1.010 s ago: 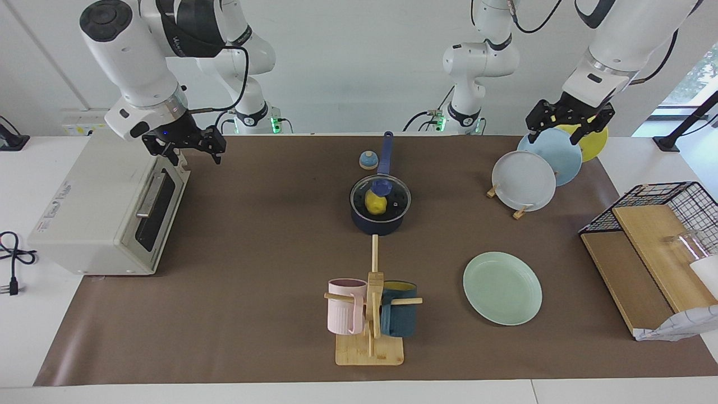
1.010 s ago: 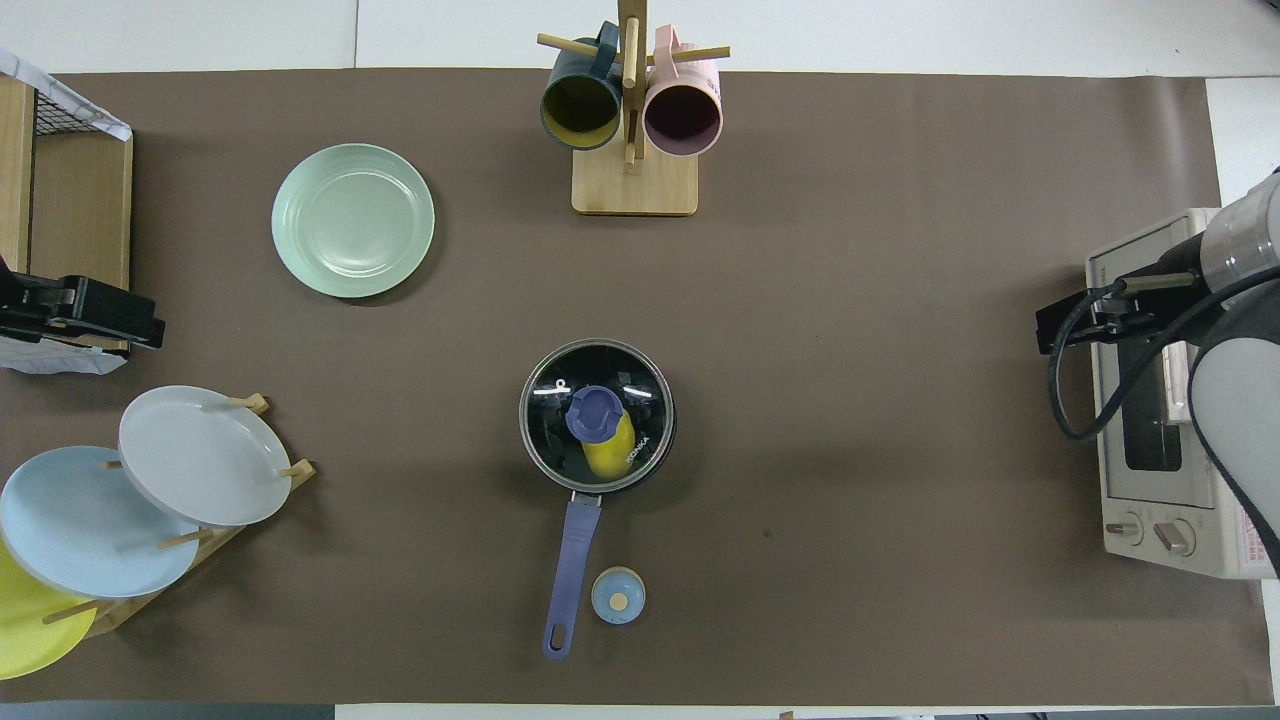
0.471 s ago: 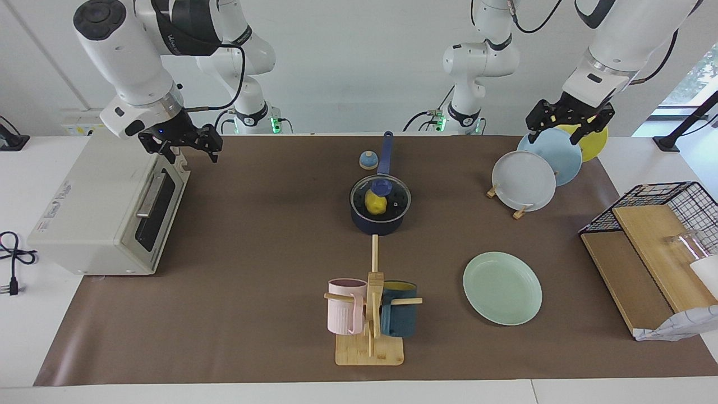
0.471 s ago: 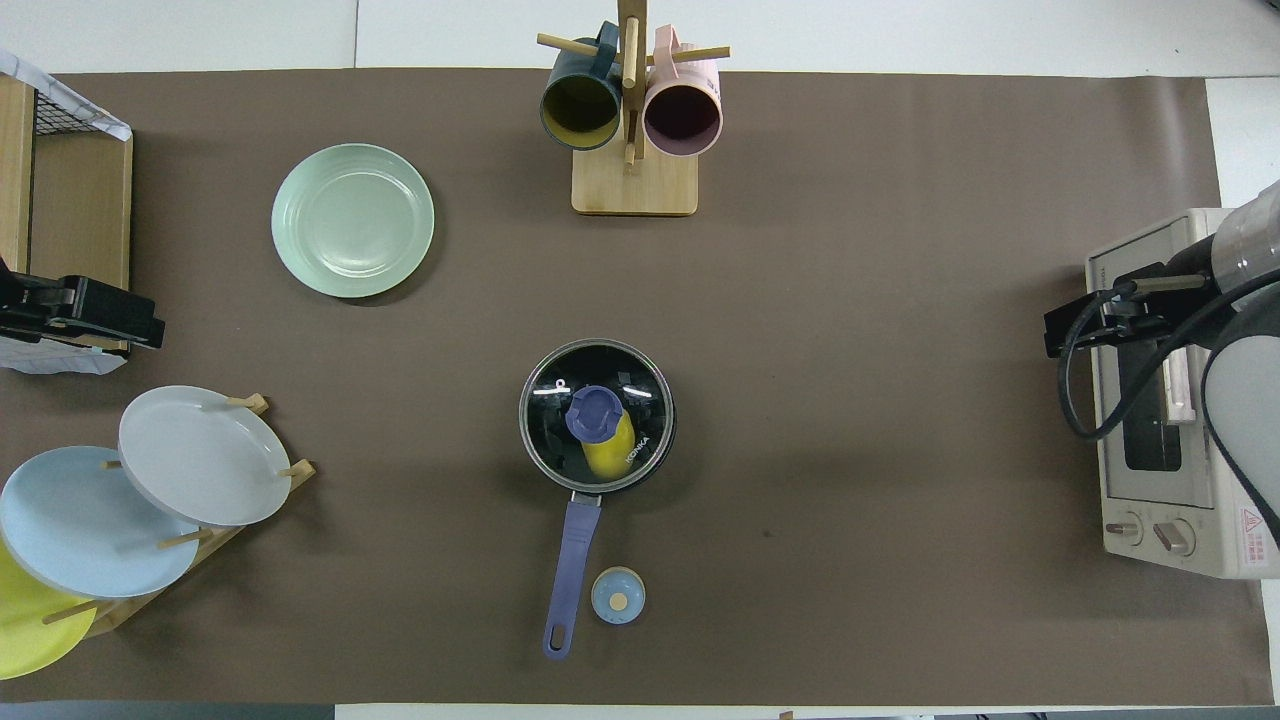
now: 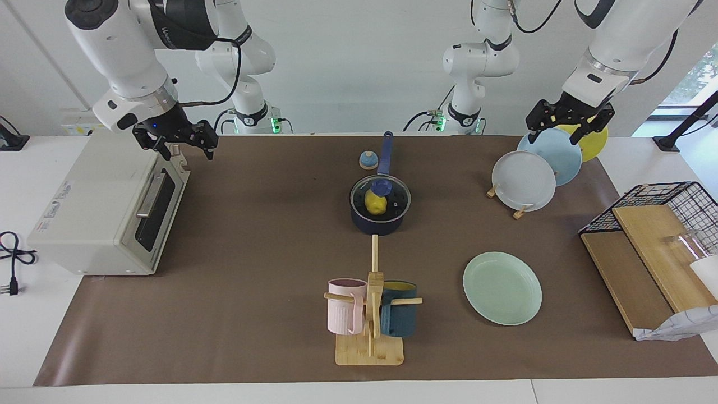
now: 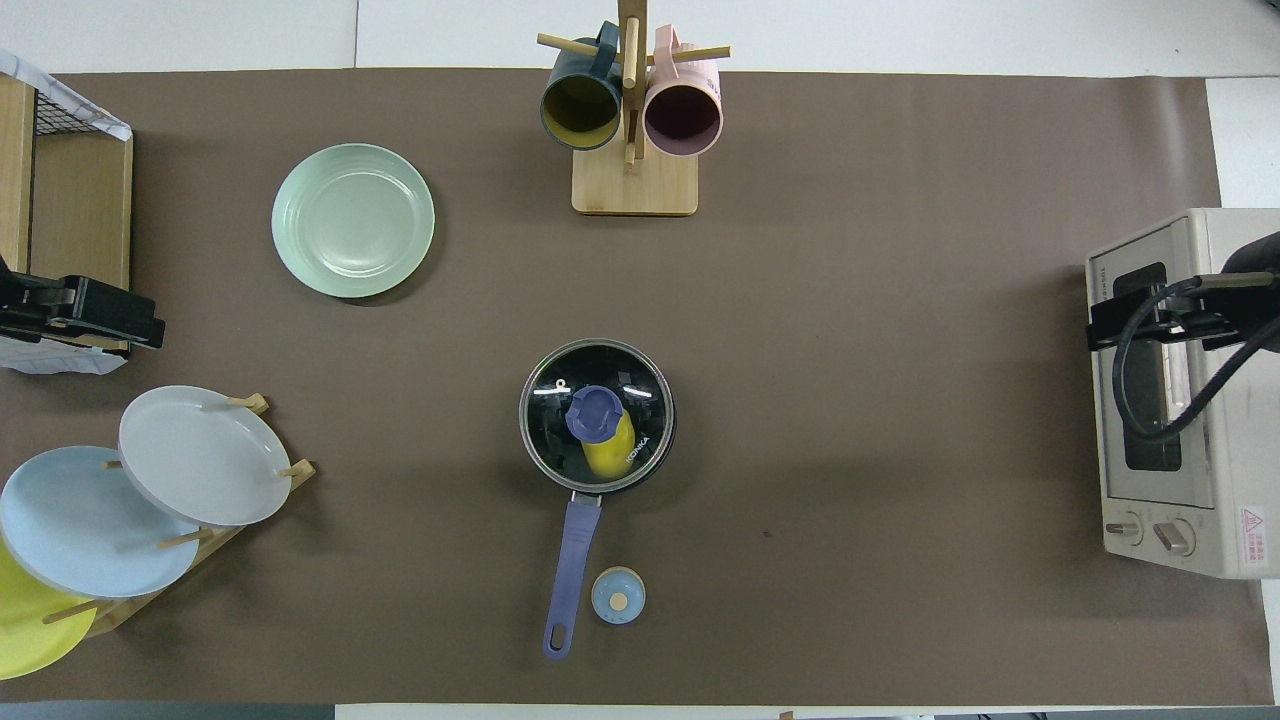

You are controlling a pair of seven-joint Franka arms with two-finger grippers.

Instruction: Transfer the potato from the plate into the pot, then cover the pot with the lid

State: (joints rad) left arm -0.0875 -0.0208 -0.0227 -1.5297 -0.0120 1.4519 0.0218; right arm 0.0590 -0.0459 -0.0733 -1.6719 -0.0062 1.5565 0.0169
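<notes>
The potato (image 5: 375,204) is enclosed in the pot (image 5: 379,223) under the lid (image 5: 380,196); the left gripper (image 5: 568,127) and right gripper (image 5: 180,143) are held released, empty.

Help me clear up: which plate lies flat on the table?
The mint-green plate, lying alone near the mug stand; the grey, blue and yellow plates stand tilted in the wooden rack.

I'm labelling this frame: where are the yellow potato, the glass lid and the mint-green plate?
small yellow plastic potato (image 6: 610,455), overhead view, its bare end under the glass
round clear glass lid (image 6: 597,415), overhead view, blue knob
round mint-green plate (image 5: 502,288), facing view, centre
</notes>
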